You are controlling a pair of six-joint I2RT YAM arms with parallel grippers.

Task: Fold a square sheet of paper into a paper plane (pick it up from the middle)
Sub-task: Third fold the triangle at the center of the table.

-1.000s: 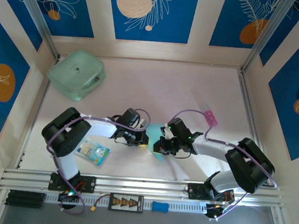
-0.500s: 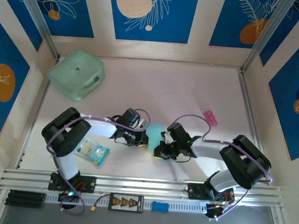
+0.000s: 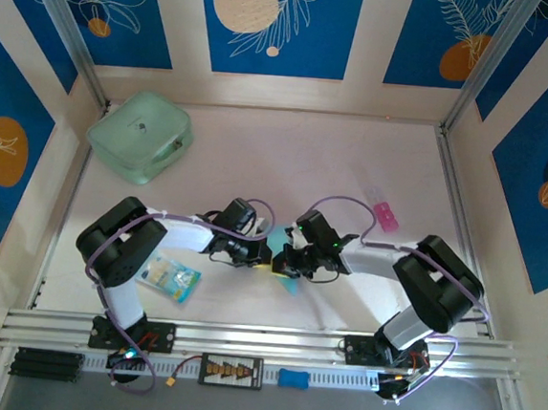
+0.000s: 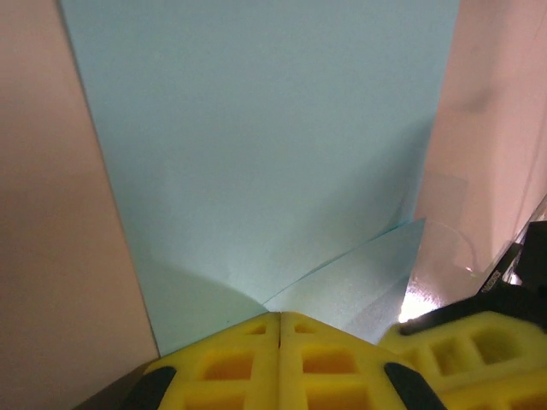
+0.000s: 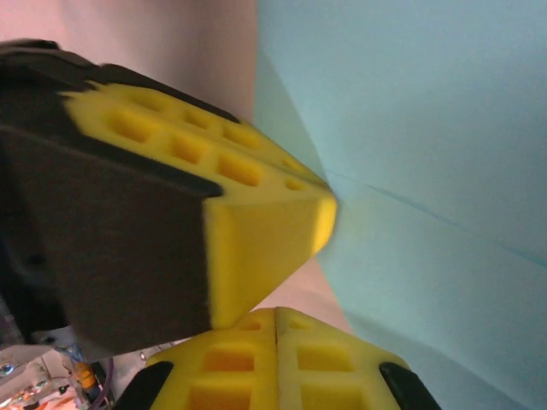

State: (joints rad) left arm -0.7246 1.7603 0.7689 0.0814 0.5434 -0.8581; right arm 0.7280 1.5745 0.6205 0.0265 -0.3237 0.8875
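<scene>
Both arms reach in to mid-desk (image 3: 288, 158); left pincer (image 4: 279, 320) has its pads pressed together, tips down on the light-blue sheet (image 4: 273, 154); right pincer (image 5: 275, 318) is likewise pressed together, just beside the left one; the sheet lies on the desk under both, with one flap turned over and its crease running to the left tips; I cannot tell whether either nips a paper edge, the view is too close; mint-green pouch (image 3: 139, 136) in the far-left corner and printed packet (image 3: 170, 276) by the left arm, both well apart from the sheet
</scene>
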